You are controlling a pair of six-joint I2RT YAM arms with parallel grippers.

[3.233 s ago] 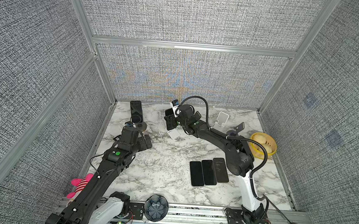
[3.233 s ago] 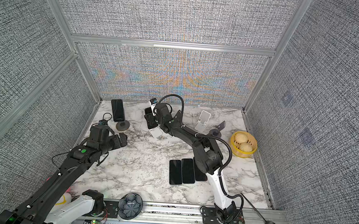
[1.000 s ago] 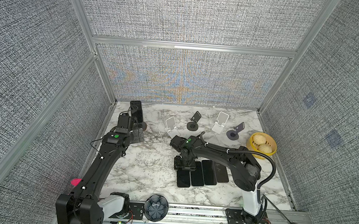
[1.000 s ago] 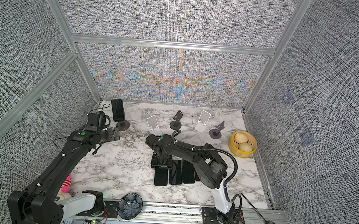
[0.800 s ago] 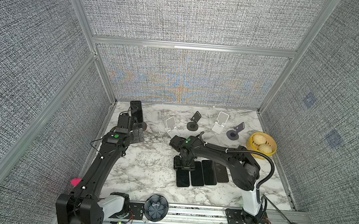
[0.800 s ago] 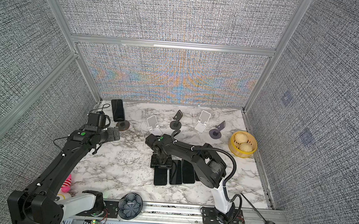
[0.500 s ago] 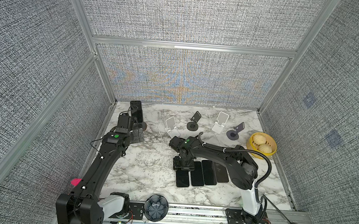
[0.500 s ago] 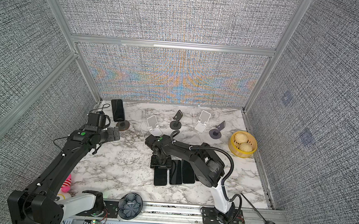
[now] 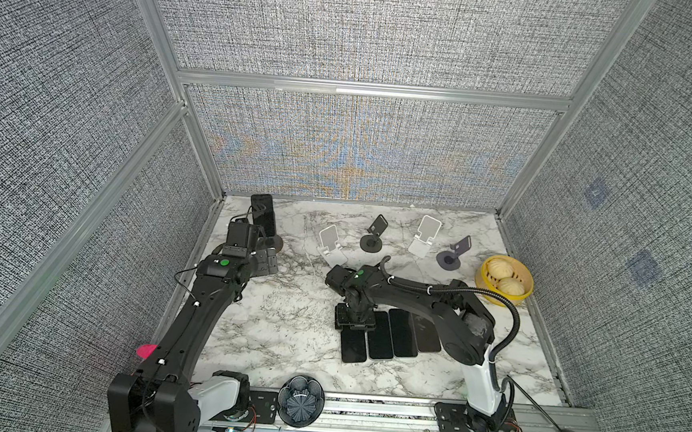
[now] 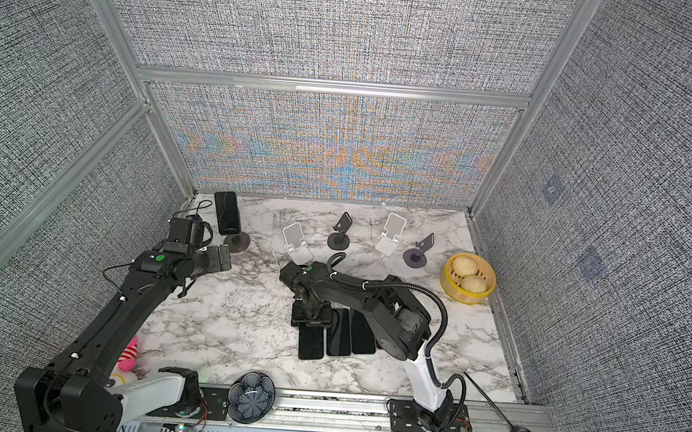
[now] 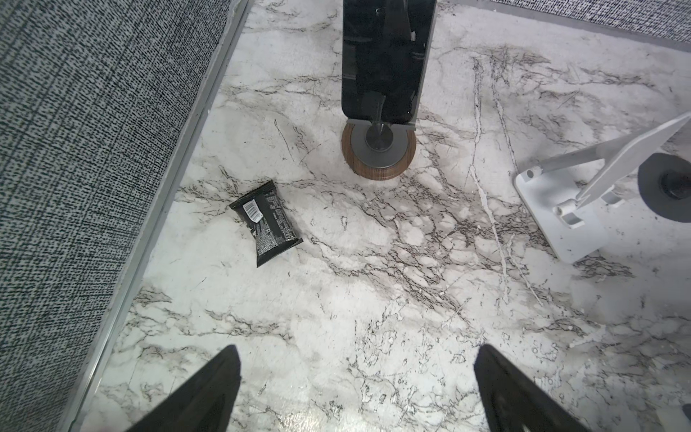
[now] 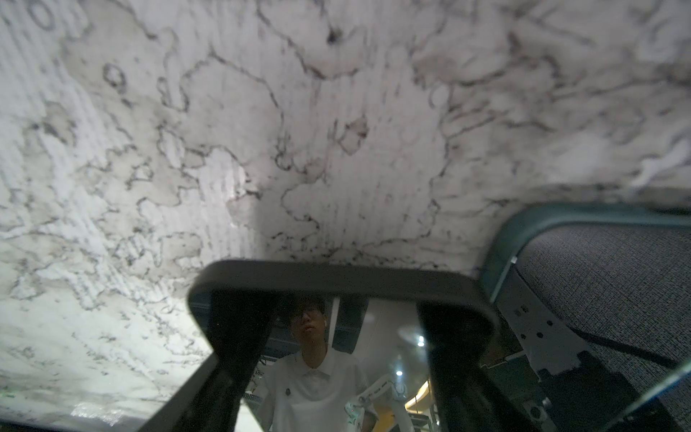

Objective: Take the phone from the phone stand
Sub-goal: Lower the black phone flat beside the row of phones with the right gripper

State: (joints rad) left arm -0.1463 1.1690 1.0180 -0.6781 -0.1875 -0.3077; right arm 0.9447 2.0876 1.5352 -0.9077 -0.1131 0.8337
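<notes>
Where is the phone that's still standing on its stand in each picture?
In a top view: the standing phone is at the back left.
In a top view: the same back-left spot.
Left wrist: straight ahead, partly cut off.
Right wrist: not in it.
Shared landmark: the round wooden base under it.

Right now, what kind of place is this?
Probably a robot lab booth: a left arm and right arm bolted to a metal rail, grey panel walls, and a marble table laid with phones and stands.
</notes>
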